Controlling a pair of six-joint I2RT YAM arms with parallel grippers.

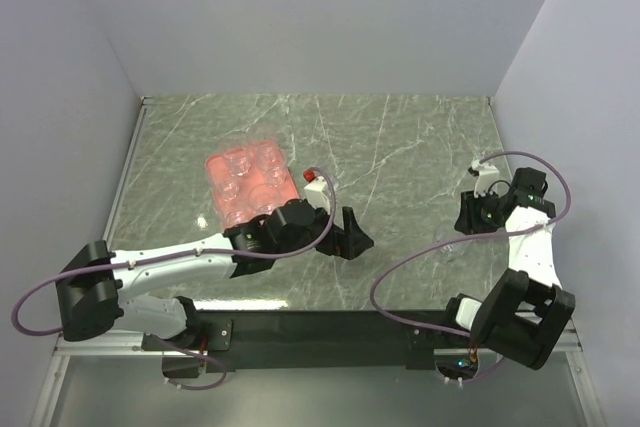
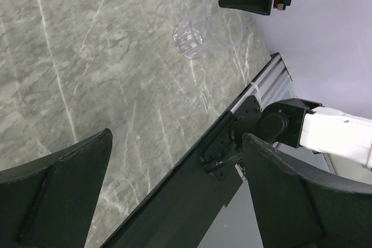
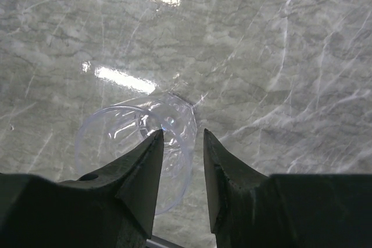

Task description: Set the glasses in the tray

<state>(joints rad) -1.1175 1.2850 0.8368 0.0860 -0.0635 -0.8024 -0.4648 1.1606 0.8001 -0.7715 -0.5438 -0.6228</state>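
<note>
The salmon-pink tray lies left of the table's middle and holds several clear glasses. One more clear glass stands upright on the marble at the right; it also shows in the left wrist view. My right gripper is low over it, jaws narrowly apart. The left finger sits at its mouth and the right finger outside its wall. In the top view the right gripper is at the right. My left gripper is wide open and empty, just right of the tray, facing the right arm.
The green marble table is walled by white panels on three sides. A black rail runs along the near edge, by the right arm's base. Purple cables loop from both arms.
</note>
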